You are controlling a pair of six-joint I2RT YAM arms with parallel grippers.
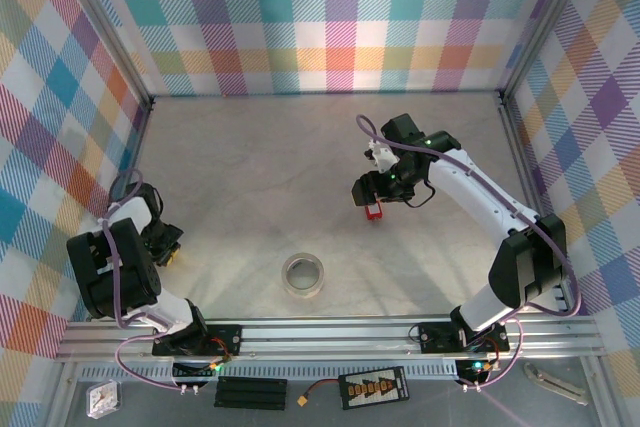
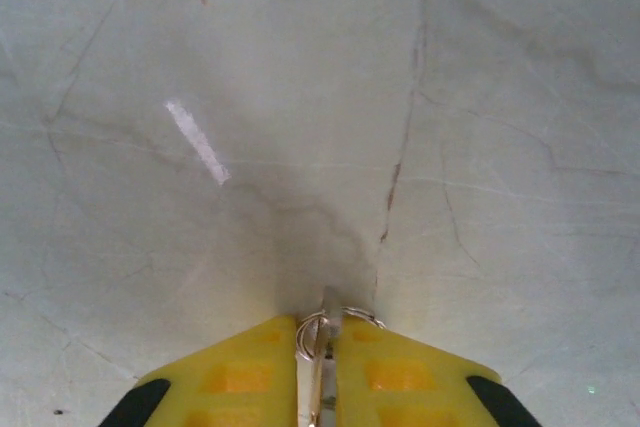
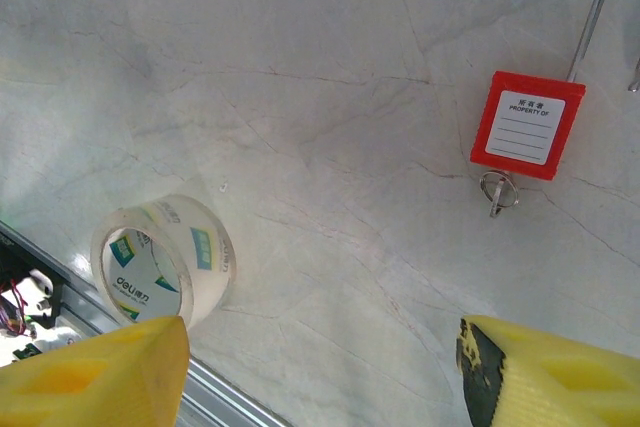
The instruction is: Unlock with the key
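Now | left claw [image 2: 318, 335] clenched on key [image 2: 318, 387] | right claw [image 3: 315, 352] released, padlock [image 3: 527, 125] ahead-right

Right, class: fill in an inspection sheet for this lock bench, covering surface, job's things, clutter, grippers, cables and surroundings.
Surface: pale marbled table top, veined with thin dark cracks.
Job's things: red plastic padlock lying flat, white label up, a small metal ring at its lower edge; small silver key with a ring, between the left fingers.
Clutter: clear tape roll near the front rail; black boxes with red wiring below the rail.
Grippers: left gripper shut on the small silver key; right gripper open, near the padlock.
Cables: purple cable running along each arm.
Surroundings: plaid cloth walls on three sides.
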